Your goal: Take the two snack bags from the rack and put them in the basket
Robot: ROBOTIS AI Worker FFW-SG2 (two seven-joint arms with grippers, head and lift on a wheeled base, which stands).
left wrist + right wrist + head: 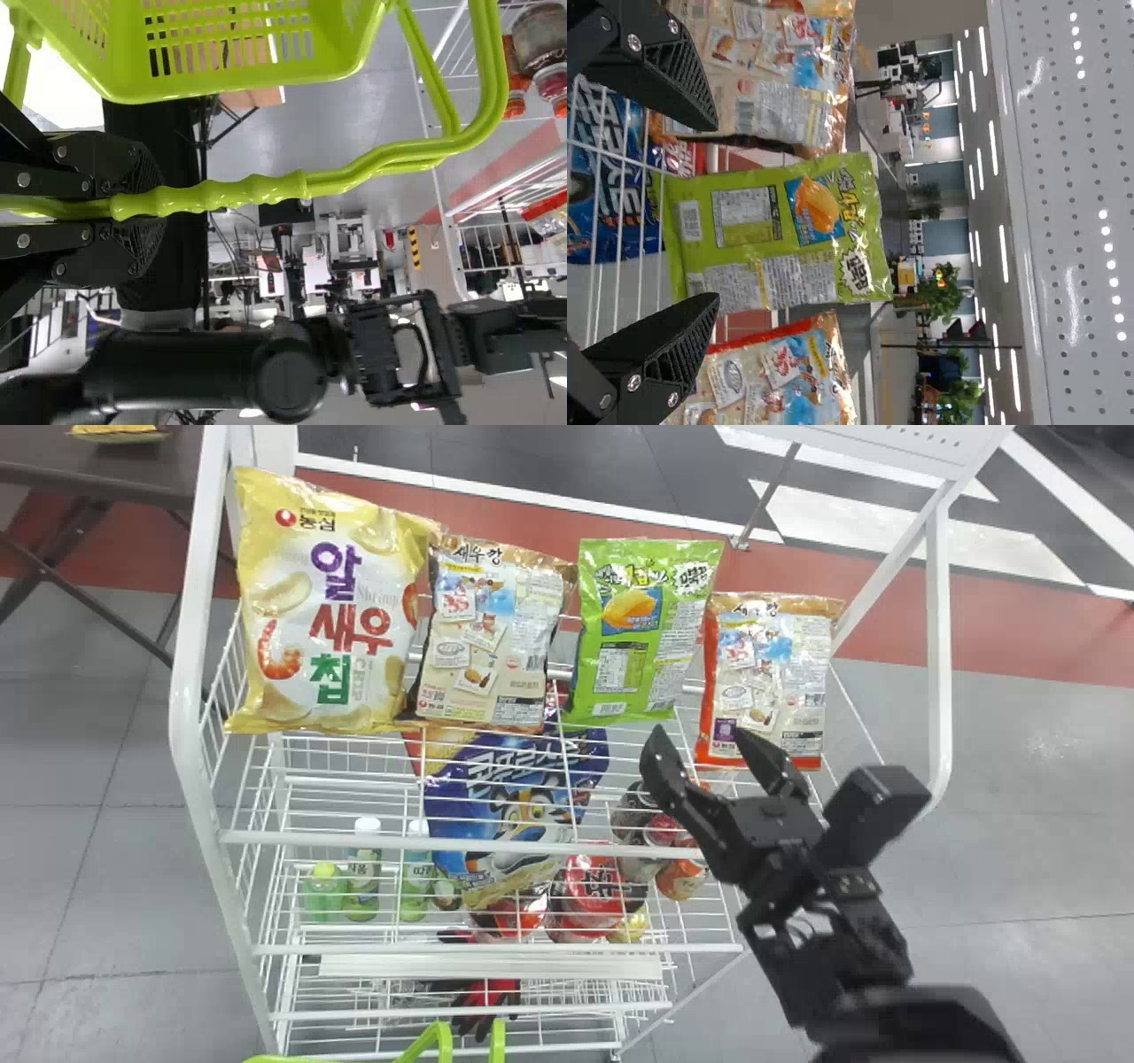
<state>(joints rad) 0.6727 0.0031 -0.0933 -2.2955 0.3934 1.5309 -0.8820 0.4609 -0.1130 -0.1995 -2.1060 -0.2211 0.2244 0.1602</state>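
My right gripper [713,766] is raised at the rack's right part, its two fingers apart, in front of the green bag [645,629] and the orange-edged bag [769,677]. In the right wrist view my right gripper [709,221] holds nothing, and the green bag [775,232] stands beyond the gap between the fingers. The yellow bag [328,602] and a brown bag [487,633] stand farther left on the top shelf. My left gripper [115,208] is shut on the handle of the green basket [354,35]; the basket's handle [434,1041] shows at the head view's bottom edge.
The white rack [461,841] has wire shelves. A blue bag [514,806], bottles [361,877], cans and red packs stand on the lower level. A dark table [106,469] is at the back left. A white perforated panel [1072,177] is above the bags.
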